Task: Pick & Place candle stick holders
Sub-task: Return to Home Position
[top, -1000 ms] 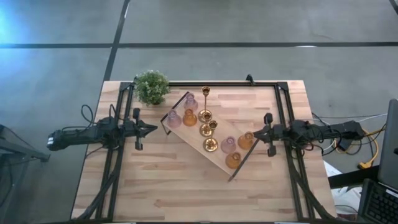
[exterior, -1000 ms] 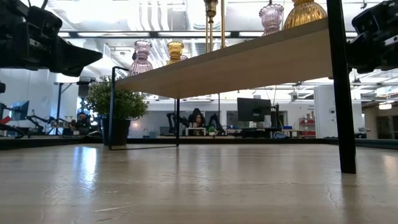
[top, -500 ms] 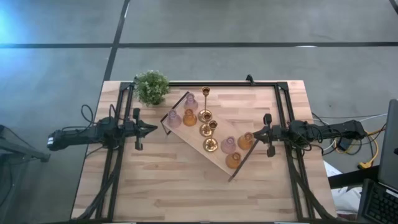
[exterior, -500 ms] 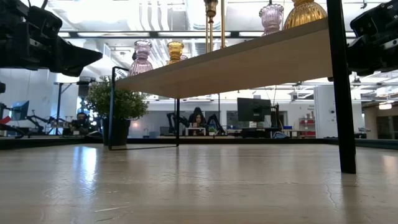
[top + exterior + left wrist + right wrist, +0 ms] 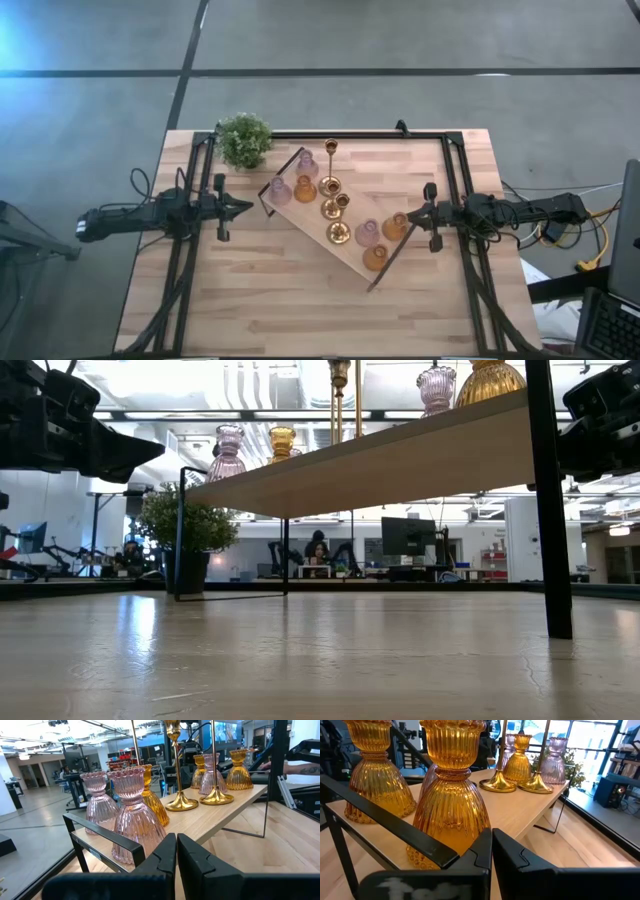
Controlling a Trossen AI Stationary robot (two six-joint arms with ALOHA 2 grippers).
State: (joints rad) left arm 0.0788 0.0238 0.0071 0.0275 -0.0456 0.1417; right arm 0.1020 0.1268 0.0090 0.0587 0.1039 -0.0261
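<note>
Standing on the long wooden tray (image 5: 350, 256), the candle stick holders (image 5: 333, 208) form a row: gold stemmed ones along its middle, pink and amber glass ones toward both ends. The left gripper (image 5: 245, 208) hovers just off the tray's end nearest the potted plant (image 5: 244, 139), fingers clenched on nothing. The right gripper (image 5: 408, 215) hovers beside the opposite end, likewise clenched and empty.
</note>
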